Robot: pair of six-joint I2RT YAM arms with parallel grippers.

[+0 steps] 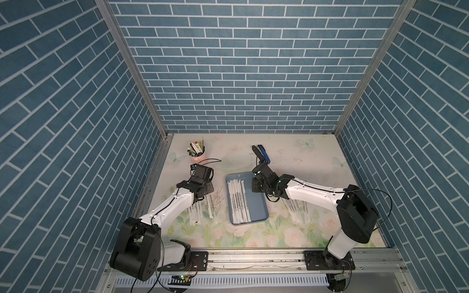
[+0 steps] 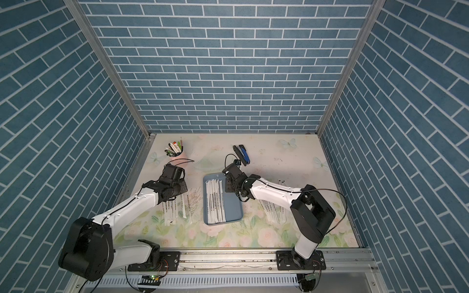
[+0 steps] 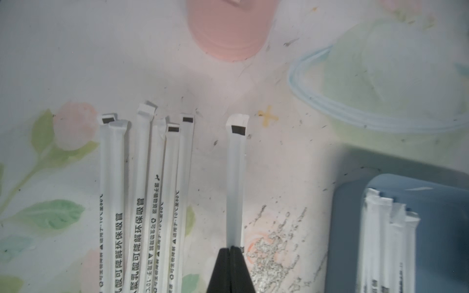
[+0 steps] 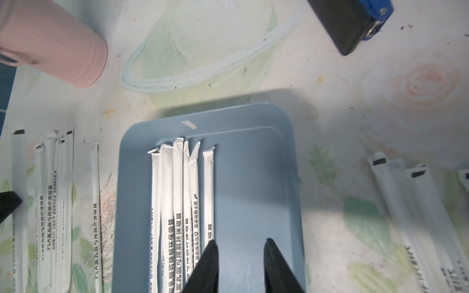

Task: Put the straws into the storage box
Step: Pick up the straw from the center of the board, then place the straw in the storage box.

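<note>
Left gripper tips pinched shut on a single straw, just right of a loose bundle lying on the table. Right gripper jaws part-open, nothing between them, over the bare right half of the storage box, mid-table. Six straws lie lengthwise in its left half. Second loose pile lies right of the box.

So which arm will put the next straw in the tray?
Left, likely. The left gripper is shut on one straw beside the storage box; the right gripper hangs open and empty over the box.
</note>
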